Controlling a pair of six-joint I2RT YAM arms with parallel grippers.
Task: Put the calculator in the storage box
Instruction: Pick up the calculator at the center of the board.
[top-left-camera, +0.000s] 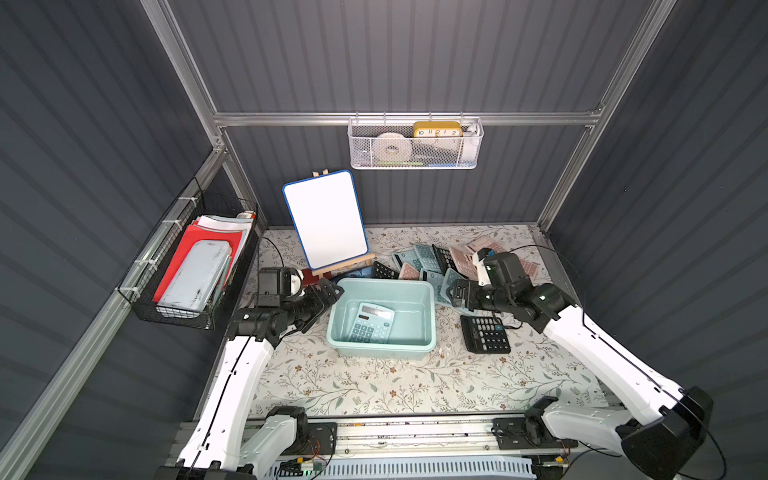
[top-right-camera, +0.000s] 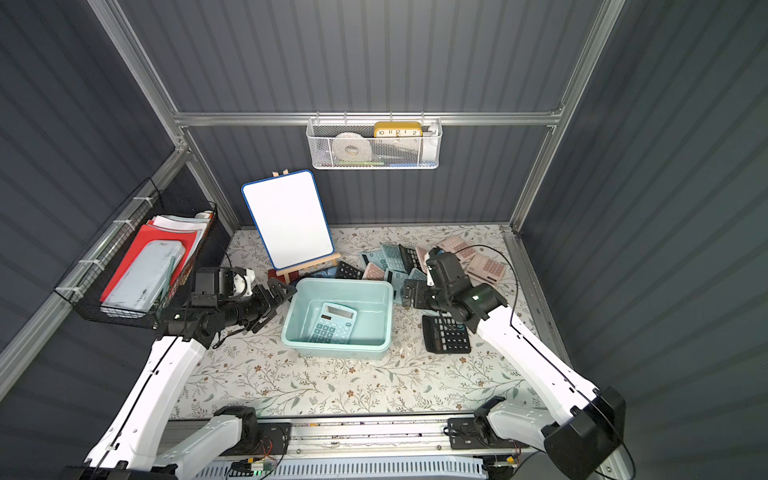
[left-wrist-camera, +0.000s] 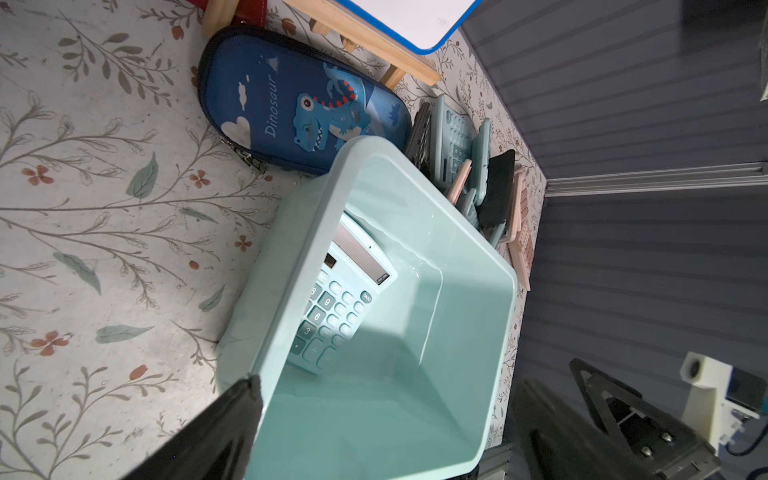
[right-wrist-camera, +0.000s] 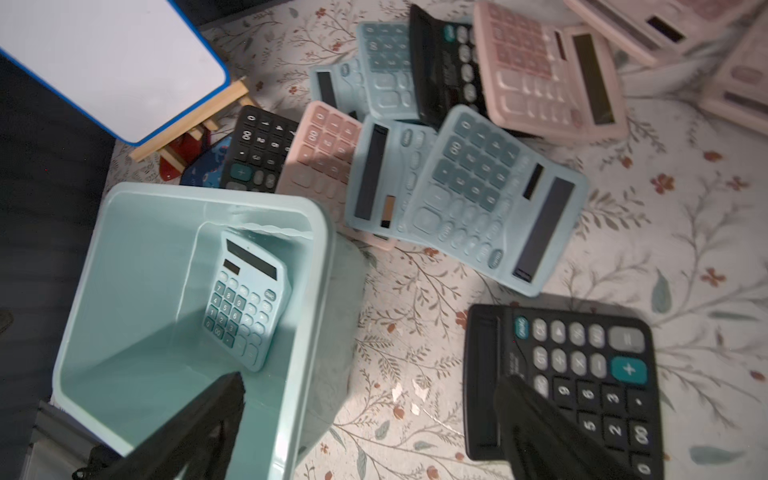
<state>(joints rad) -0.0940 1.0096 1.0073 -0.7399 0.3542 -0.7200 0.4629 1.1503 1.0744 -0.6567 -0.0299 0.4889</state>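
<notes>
1. As both arms reach in from the near edge in both top views, each rises to a bent elbow, with the wrist turned toward the middle. The left gripper hangs at the left end of the storage box, jaws apart and empty. The right gripper hangs just beside the right end, also spread and empty. The pale blue calculator lies inside the box, in its left half, turned askew.
2. In the left wrist view, the black fingers stand wide apart with the box between them. A dinosaur pencil case lies just beside the box.
3. In the right wrist view, one finger is over the inside of the box, and the other is over a black calculator on the table. They grip nothing.
</notes>
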